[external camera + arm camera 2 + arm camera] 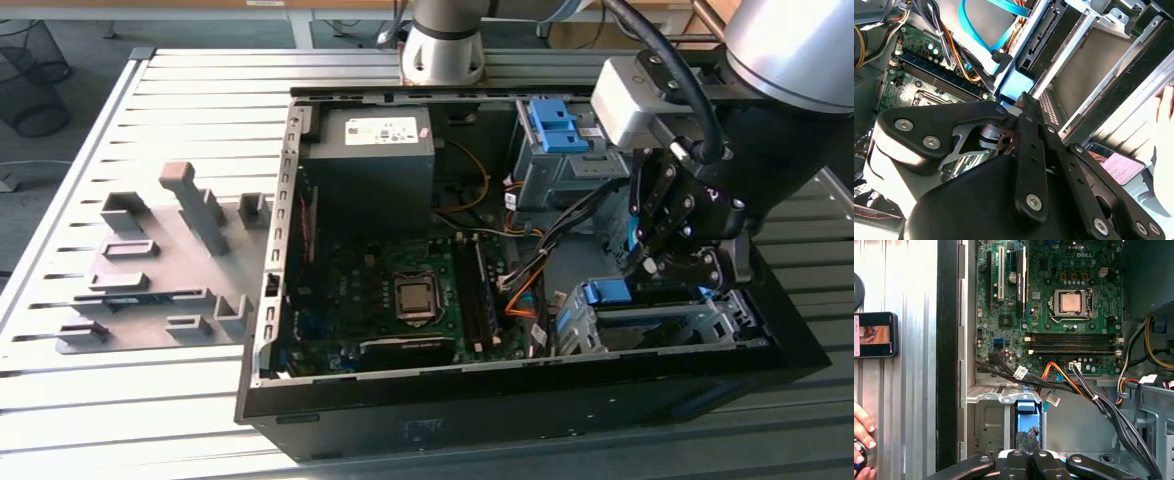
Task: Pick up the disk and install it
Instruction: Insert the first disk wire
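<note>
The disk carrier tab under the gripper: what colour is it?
Bright blue plastic tab on the disk, clearest in the exterior view.

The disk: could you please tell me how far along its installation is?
Done: the disk already stands in the drive cage, its blue end showing. In hand: the end effector is right at that blue end. Left: whether the disk is fully seated is hard to judge from here.
</note>
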`<control>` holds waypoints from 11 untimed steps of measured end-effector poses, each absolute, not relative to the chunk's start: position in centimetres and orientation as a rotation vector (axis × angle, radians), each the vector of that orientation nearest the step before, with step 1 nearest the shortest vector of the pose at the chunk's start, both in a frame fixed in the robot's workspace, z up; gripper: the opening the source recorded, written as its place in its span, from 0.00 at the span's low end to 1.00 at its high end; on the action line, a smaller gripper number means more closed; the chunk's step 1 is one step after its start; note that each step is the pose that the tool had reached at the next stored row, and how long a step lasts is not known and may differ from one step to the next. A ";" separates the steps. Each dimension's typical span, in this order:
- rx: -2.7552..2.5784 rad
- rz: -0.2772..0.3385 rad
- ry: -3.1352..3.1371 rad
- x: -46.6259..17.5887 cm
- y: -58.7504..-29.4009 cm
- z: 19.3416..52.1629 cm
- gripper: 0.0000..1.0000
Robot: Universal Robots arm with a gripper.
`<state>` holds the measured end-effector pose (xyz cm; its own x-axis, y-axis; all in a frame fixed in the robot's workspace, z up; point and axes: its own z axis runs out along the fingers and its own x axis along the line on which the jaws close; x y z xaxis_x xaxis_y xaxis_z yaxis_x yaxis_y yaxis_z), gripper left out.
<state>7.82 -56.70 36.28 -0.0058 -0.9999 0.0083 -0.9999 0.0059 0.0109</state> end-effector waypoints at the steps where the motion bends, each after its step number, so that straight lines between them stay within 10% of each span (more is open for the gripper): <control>1: 2.206 -0.003 -2.218 7.9 -56.7 36.3 0.11; 11: 2.205 -0.003 -2.219 11.1 -56.7 36.2 0.11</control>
